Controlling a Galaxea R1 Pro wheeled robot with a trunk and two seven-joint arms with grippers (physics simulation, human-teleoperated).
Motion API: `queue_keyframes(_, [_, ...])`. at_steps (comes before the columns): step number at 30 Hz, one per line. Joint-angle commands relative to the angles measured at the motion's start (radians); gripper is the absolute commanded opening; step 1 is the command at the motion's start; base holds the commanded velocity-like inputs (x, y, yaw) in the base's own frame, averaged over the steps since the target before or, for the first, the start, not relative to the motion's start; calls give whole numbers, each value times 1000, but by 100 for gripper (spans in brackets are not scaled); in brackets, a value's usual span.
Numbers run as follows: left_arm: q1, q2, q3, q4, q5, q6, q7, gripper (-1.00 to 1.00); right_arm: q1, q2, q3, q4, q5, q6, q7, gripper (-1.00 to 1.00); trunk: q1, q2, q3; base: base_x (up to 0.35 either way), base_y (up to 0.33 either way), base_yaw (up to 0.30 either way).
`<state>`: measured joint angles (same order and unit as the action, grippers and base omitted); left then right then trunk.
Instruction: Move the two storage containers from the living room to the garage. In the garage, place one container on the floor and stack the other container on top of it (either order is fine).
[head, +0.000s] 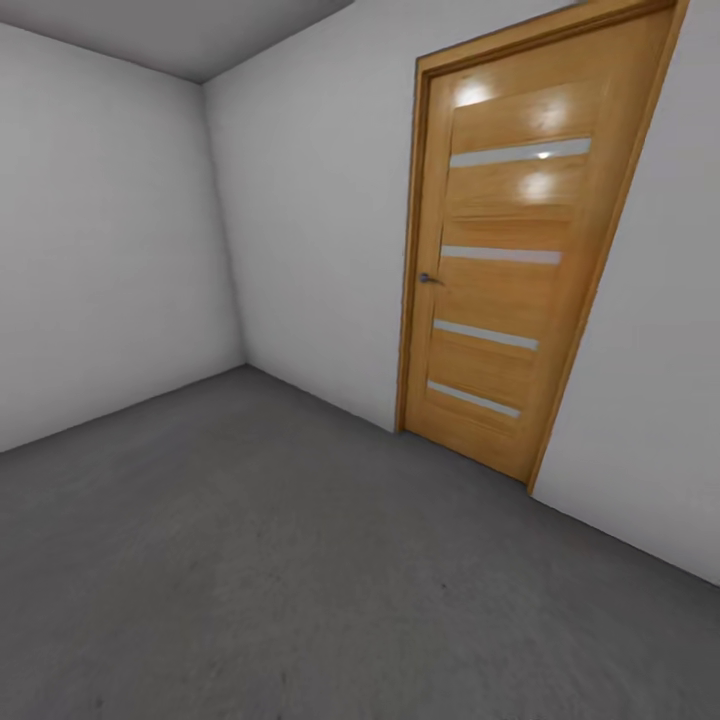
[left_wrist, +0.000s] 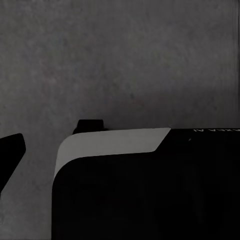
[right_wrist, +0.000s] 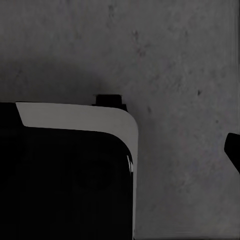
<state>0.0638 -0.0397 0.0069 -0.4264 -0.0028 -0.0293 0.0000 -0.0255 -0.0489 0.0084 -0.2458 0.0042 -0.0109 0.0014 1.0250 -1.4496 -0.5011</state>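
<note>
A: We face a room corner: dark grey speckled concrete floor (head: 300, 560), plain white walls (head: 110, 250), and a shut wooden door (head: 510, 270) with four pale horizontal strips and a small dark handle (head: 428, 279) on its left edge.

B: And from the wrists?

A: In both wrist views we look down on the same rough grey floor (left_wrist: 125, 60). The robot's own dark body with a light grey edge (left_wrist: 115, 142) takes up the near part of each. A dark tip (left_wrist: 11, 150) juts in at the edge of the left wrist view, another (right_wrist: 234, 150) in the right.

B: Hand state?

A: We cannot tell for either hand; the fingers are not clear enough to judge their gap.
</note>
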Motion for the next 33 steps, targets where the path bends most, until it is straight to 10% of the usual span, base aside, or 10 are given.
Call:
queue_keyframes(1, [1, 0, 1, -2, 0, -1, 0, 100, -1, 0, 1, 0, 0, -1, 0, 100, 0, 0, -1, 10, 0, -264])
queue_keyframes(33, [1, 0, 1, -2, 0, -1, 0, 100, -1, 0, 1, 0, 0, -1, 0, 100, 0, 0, -1, 215, 0, -124])
